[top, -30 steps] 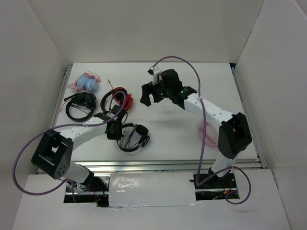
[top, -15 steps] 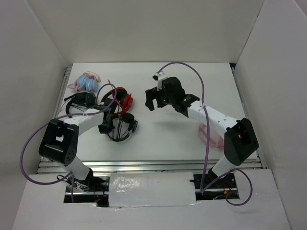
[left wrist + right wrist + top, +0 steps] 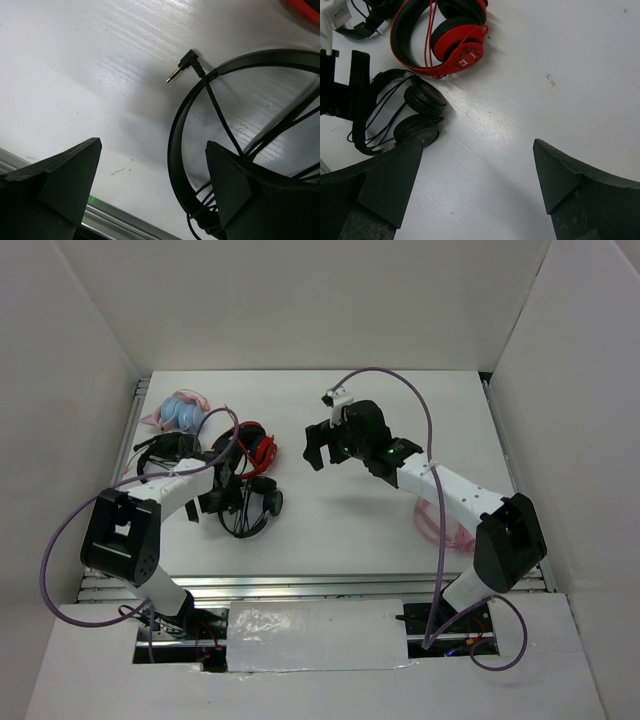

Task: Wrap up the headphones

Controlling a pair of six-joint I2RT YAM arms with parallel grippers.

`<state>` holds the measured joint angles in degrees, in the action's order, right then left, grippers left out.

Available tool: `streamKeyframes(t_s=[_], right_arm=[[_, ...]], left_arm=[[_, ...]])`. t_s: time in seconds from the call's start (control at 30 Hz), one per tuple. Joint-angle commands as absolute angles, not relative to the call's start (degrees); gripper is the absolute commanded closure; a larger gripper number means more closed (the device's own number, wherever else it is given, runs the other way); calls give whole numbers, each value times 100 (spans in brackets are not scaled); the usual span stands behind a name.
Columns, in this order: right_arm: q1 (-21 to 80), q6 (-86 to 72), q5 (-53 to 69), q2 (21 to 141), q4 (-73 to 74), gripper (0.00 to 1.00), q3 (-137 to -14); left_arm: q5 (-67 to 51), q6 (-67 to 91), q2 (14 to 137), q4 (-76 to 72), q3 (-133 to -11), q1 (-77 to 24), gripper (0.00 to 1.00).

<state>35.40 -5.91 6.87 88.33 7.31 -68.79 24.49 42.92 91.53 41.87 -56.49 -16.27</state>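
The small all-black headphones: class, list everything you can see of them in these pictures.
The headphones are small, all black, seemingly plastic: a thin wiry headband, two round earcups side by side, thin cable looped across the band, an angled metal-tipped plug loose. They lie on the white table, beside red headphones. The open left gripper straddles the headband.

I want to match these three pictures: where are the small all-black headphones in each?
Top external: the small black headphones lie left of centre.
Left wrist: their headband arcs through the right half.
Right wrist: they sit at the left, both earcups showing.
Shared landmark: the red-and-black headphones beside them; in the left wrist view only a red sliver, top right.
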Motion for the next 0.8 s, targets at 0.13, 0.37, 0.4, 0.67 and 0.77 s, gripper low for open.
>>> streamKeyframes(t_s=[0.13, 0.37, 0.4, 0.67, 0.77], right_arm=[[3612, -519, 852, 8499, 466, 0, -6750], [3621, -510, 870, 8394, 396, 0, -6680], [3630, -518, 853, 8385, 378, 0, -6671], [3612, -492, 853, 8350, 466, 0, -6697], [3630, -483, 844, 8350, 483, 0, -6706]], left_arm=[[2690, 4667, 8719, 5036, -5924, -1477, 1], [2549, 4456, 8499, 4852, -6116, -1143, 1], [2479, 4404, 8499, 4747, -6126, -1116, 1], [1477, 4104, 8236, 4166, -6117, -458, 1], [925, 4035, 8113, 3903, -5986, -194, 3]])
